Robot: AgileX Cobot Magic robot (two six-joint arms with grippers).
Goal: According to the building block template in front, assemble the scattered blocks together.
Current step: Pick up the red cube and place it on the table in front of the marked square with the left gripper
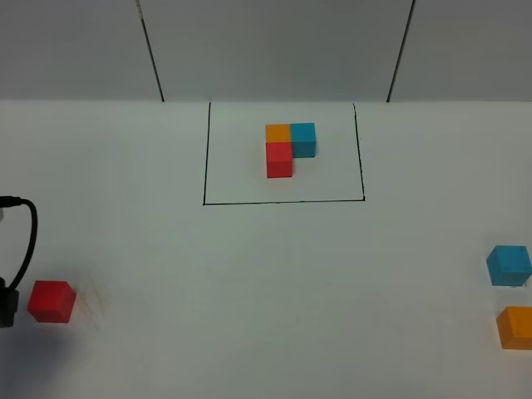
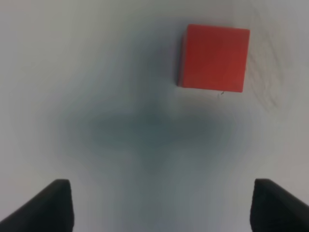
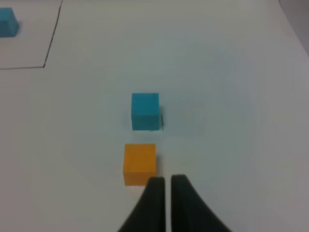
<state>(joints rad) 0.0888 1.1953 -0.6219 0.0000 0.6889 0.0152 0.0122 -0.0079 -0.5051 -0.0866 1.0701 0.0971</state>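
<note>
The building block template [image 1: 289,146], an L of orange, blue and red cubes, sits inside a black drawn rectangle at the table's far middle. The loose red cube [image 1: 51,301] lies at the near left and shows in the left wrist view [image 2: 214,58]. My left gripper [image 2: 161,205] is open, well above the table, with the red cube ahead of it and untouched. The loose blue cube [image 1: 509,265] and orange cube [image 1: 515,327] lie at the near right. In the right wrist view my right gripper [image 3: 167,182] is shut and empty, high above the table and short of the orange cube [image 3: 139,163], with the blue cube [image 3: 145,111] beyond.
The black frame line [image 1: 283,201] borders the template area. A dark cable and part of the left arm [image 1: 17,258] show at the left edge. Black seams run up the back wall [image 1: 151,50].
</note>
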